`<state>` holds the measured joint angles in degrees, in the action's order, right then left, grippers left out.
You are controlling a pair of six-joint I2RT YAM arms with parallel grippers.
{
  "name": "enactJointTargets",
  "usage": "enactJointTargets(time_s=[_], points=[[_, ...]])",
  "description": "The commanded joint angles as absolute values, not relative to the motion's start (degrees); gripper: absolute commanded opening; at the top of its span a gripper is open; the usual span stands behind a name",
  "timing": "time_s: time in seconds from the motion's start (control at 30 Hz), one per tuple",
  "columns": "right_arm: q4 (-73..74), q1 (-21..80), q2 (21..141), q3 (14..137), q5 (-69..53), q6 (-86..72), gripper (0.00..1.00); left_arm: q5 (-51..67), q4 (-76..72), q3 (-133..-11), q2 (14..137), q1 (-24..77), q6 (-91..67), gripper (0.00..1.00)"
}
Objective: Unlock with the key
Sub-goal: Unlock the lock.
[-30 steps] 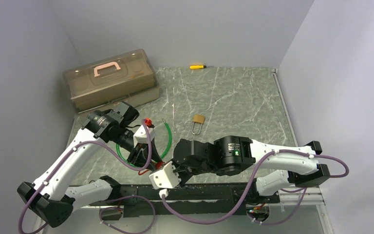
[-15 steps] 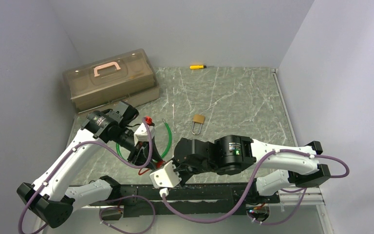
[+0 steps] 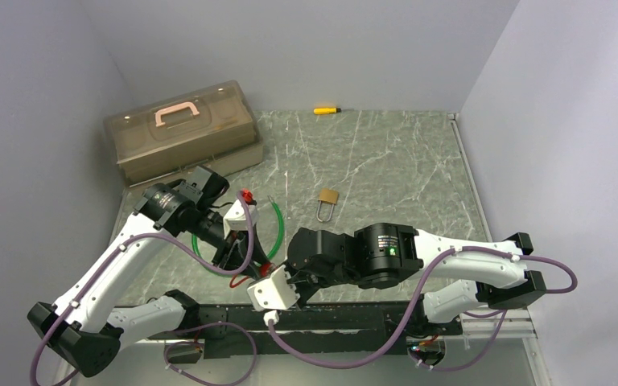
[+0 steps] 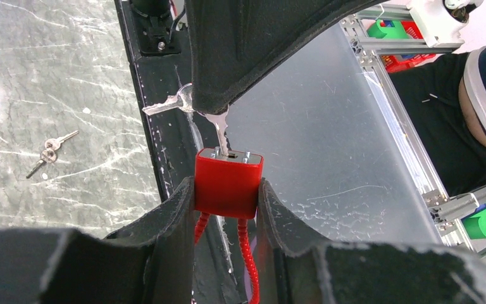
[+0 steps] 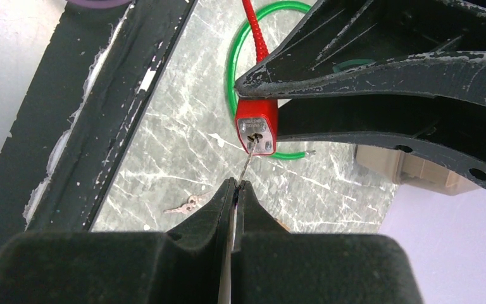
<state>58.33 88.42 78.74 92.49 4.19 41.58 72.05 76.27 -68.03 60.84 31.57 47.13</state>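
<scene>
My left gripper [image 4: 226, 193] is shut on a red padlock [image 4: 228, 182] with a red cable shackle, holding it by its sides above the table's near edge. My right gripper [image 5: 236, 184] is shut on a silver key [image 5: 248, 161]. The key's tip sits in the keyhole on the red padlock's face [image 5: 257, 133]. In the left wrist view the key [image 4: 218, 130] enters the lock's top, with a second key [image 4: 164, 105] hanging from the same ring. In the top view both grippers meet low at centre left, the left one [image 3: 251, 259] close to the right one [image 3: 277, 270].
A brass padlock [image 3: 327, 198] lies on the marble table. A green cable loop [image 3: 275, 221] lies under the left arm. A tan toolbox [image 3: 181, 129] stands at the back left, a yellow screwdriver [image 3: 325, 109] at the back. Spare keys [image 4: 49, 149] lie on the table.
My left arm has hardly moved, keeping the red padlock close to the right gripper. The right arm has hardly moved.
</scene>
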Motion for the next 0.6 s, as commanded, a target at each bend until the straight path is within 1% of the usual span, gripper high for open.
enactJointTargets(time_s=[0.0, 0.37, 0.57], points=[[57.4, 88.7, 78.0, 92.2, 5.0, 41.6, 0.00, 74.1, 74.9, -68.5, 59.8, 31.3, 46.0, 0.00], [57.1, 88.7, 78.9, 92.7, 8.9, 42.0, 0.00, 73.2, 74.2, -68.0, 59.5, 31.3, 44.9, 0.00], [57.0, 89.0, 80.1, 93.7, 8.4, 42.0, 0.00, 71.8, 72.4, -67.5, 59.4, 31.2, 42.7, 0.00]])
